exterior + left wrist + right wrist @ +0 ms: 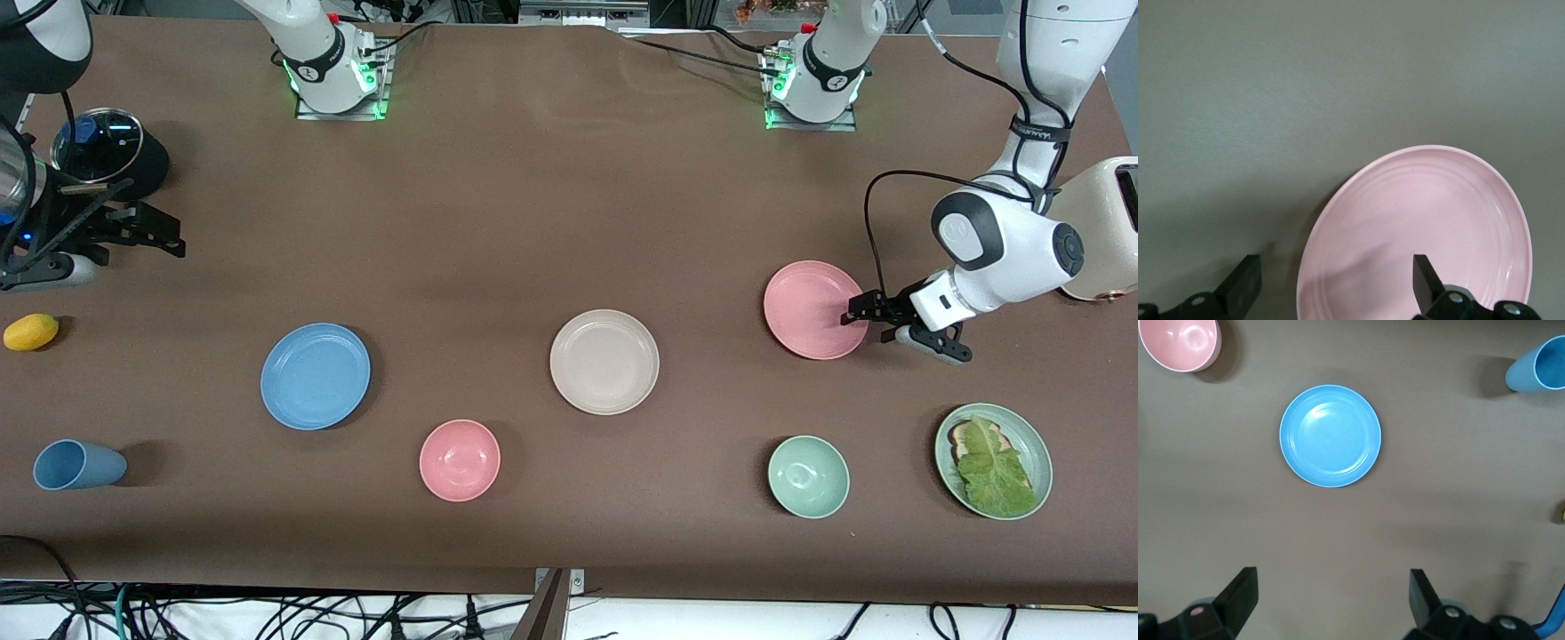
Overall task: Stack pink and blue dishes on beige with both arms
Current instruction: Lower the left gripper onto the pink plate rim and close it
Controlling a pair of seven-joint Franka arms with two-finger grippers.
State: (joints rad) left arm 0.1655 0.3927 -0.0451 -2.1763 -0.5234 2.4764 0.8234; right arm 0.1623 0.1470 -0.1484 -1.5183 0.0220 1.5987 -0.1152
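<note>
The pink plate (811, 307) lies flat toward the left arm's end of the table. My left gripper (868, 318) is open at the plate's rim, one finger over the pink plate (1425, 220) and the other finger (1245, 280) over bare table; left gripper (1336, 270). The beige plate (605, 362) sits mid-table with nothing on it. The blue plate (315, 375) lies toward the right arm's end. My right gripper (167, 233) hangs open high over the table by the pot. Its wrist view shows the blue plate (1330, 435) well below the open right gripper (1331, 581).
A pink bowl (460, 460), a blue cup (78, 465) standing upright and a lemon (31, 332) lie around the blue plate. A green bowl (808, 476) and a pale green plate with lettuce (1031, 440) sit nearer the camera than the pink plate. A toaster (1107, 231) and a lidded pot (98, 147) stand at the table's ends.
</note>
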